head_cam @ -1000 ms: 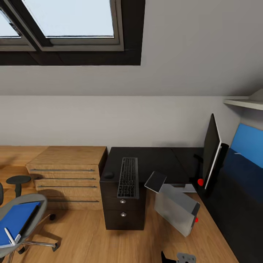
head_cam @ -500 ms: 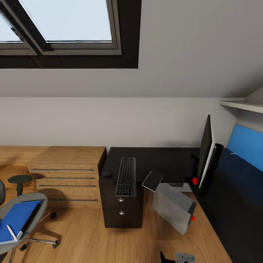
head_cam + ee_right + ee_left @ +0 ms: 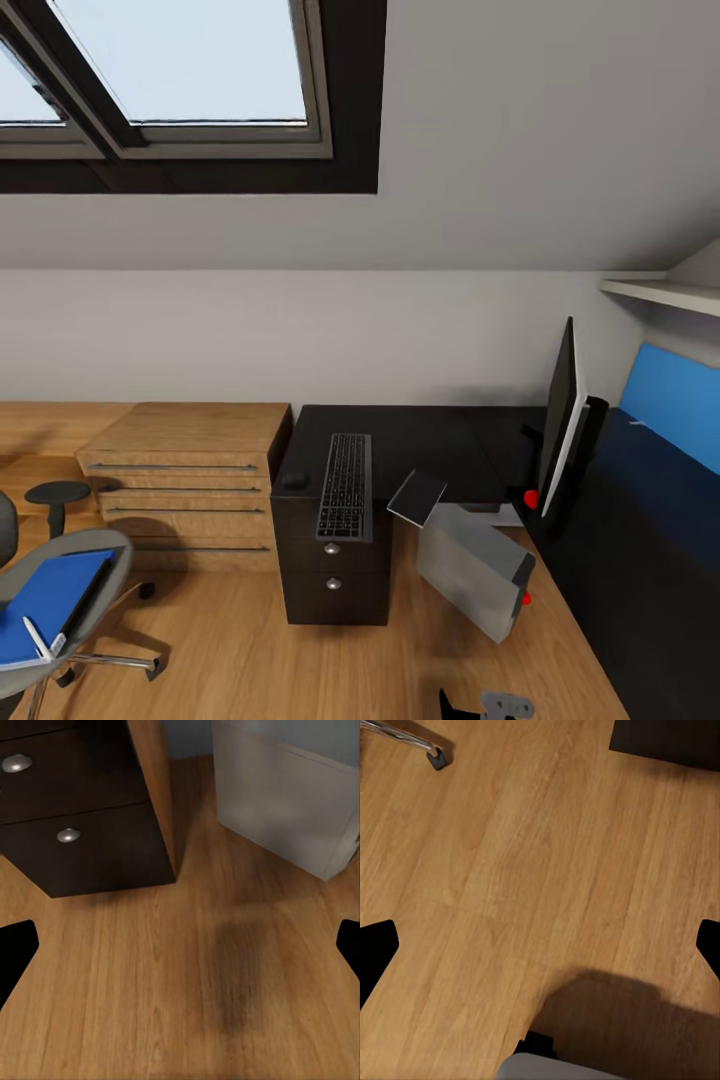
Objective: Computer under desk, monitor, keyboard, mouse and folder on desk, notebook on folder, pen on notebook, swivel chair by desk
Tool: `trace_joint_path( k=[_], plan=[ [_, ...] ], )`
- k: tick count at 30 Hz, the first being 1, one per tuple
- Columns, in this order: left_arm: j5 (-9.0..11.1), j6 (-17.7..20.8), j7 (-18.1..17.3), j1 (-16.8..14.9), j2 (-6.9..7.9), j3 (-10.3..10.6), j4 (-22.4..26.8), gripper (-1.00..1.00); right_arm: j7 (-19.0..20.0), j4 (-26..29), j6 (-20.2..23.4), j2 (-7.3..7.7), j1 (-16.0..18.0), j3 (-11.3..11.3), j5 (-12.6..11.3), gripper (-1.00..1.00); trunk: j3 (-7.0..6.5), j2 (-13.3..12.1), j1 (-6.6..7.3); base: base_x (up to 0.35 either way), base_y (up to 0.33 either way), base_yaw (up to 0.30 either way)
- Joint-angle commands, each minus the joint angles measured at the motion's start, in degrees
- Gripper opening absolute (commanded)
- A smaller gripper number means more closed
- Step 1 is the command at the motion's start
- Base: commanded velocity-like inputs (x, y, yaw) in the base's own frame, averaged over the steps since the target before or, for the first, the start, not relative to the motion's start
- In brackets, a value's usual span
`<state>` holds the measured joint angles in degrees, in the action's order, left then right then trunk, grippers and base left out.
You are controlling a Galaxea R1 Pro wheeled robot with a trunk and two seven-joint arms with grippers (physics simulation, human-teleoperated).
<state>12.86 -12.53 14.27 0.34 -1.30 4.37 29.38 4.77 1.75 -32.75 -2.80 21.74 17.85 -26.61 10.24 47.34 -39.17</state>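
The black desk (image 3: 430, 440) stands against the wall. On it lie the keyboard (image 3: 346, 485) and, left of that, the mouse (image 3: 293, 480); the monitor (image 3: 559, 430) stands edge-on at the right. The grey computer (image 3: 472, 570) leans tilted on the floor in the desk's opening, also seen as computer (image 3: 285, 802) beside the drawers (image 3: 75, 832). A dark grey notebook (image 3: 417, 497) rests tilted at the desk's front edge above it. The blue folder (image 3: 45, 600) with a white pen (image 3: 35, 640) lies on the swivel chair (image 3: 100, 560). My left gripper (image 3: 540, 949) and right gripper (image 3: 180, 949) hang open over bare floor.
An oak dresser (image 3: 190, 470) adjoins the desk's left side, with the swivel chair's black armrest in front of it. A blue panel (image 3: 680, 400) and a shelf (image 3: 665, 292) are at the right. A chair caster (image 3: 435, 757) sits near the left gripper.
The whole head view has shifted slightly, so the camera moved. The desk, computer, chair and folder stand as before.
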Motion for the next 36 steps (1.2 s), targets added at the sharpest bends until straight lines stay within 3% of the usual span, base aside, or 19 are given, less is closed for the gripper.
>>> trace_joint_path(
  k=[1,7,8,9,18,19,24,36],
  plan=[
    [0.6,-0.2,0.4,0.0,0.06,0.5,0.1,1.00,0.5,-0.1,-0.2,-0.01,0.1,0.1,-0.6,1.00,-0.12,-0.4,0.21,0.000,0.000,0.000],
    [0.6,-0.1,0.4,0.0,0.06,0.5,0.0,1.00,0.5,0.3,-0.3,-0.01,0.1,0.1,-0.5,1.00,-1.19,-2.8,1.53,0.000,0.000,0.000],
    [0.6,0.0,0.4,0.0,-0.01,0.5,0.0,1.00,-1.4,11.0,2.1,2.02,0.3,-0.4,-0.8,1.00,-1.37,-3.2,1.75,0.000,0.000,0.000],
    [0.6,0.0,0.4,0.0,-0.02,0.5,0.0,1.00,-2.3,13.1,3.2,2.40,0.3,-0.4,-0.8,1.00,-1.55,-3.6,1.97,0.000,0.000,0.000],
    [0.6,-0.1,0.4,0.0,-0.02,0.5,0.0,1.00,-22.0,40.6,28.6,6.48,0.3,-0.6,-0.6,1.00,-3.17,-7.2,3.95,0.000,0.000,0.000],
    [0.6,-0.1,0.4,0.0,0.00,0.5,0.0,1.00,-25.1,45.7,34.2,7.57,0.3,-1.0,-0.7,1.00,-3.35,-7.6,4.17,0.000,0.000,0.000],
    [0.6,-0.1,0.4,0.0,0.05,0.5,0.0,1.00,-31.4,55.4,43.0,9.99,0.2,-3.7,-1.0,1.00,-4.25,-9.6,5.26,0.000,0.000,0.000],
    [0.6,-0.2,0.4,0.0,0.07,0.5,0.0,1.00,-34.7,59.6,45.5,11.79,0.0,-6.4,-1.1,1.00,-6.40,-14.4,7.90,0.000,0.000,-0.087]
  ],
)
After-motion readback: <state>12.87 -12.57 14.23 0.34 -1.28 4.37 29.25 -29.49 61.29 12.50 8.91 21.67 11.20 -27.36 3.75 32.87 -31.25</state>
